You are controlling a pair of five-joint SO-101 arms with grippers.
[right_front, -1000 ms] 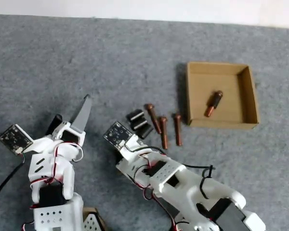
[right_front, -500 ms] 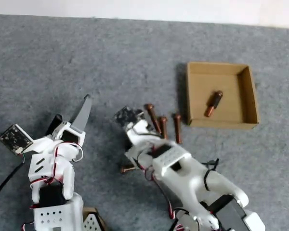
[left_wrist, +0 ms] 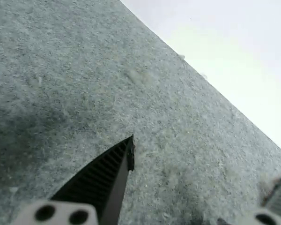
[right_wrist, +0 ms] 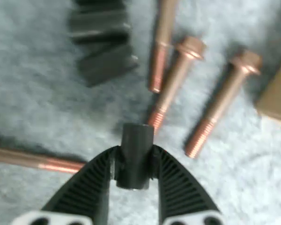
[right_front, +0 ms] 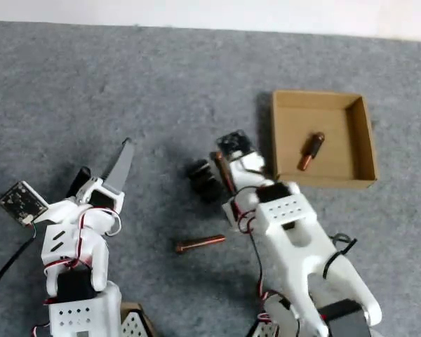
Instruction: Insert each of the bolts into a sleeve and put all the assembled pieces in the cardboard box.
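The high view lays out the table: the cardboard box (right_front: 326, 116) sits at upper right with one assembled piece (right_front: 311, 151) lying inside. The spare sleeves (right_front: 203, 180) are at centre, and a lone bolt (right_front: 200, 243) lies flat below them, well apart from the box. The right wrist view adds the close detail — three bolts (right_wrist: 175, 79) lie side by side between the spare sleeves and a corner of the box. It also shows the right gripper (right_wrist: 134, 154) with its jaws narrowed onto a black sleeve (right_wrist: 136, 136), whose end pokes out past the ribbed fingers (right_wrist: 91, 183). The left gripper (right_front: 107, 157), at lower left in the high view, holds nothing — its jaws stand wide apart over bare surface. That surface is a grey, felt-like mat (right_front: 91, 84), and a pale strip runs along the top edge of the high view.
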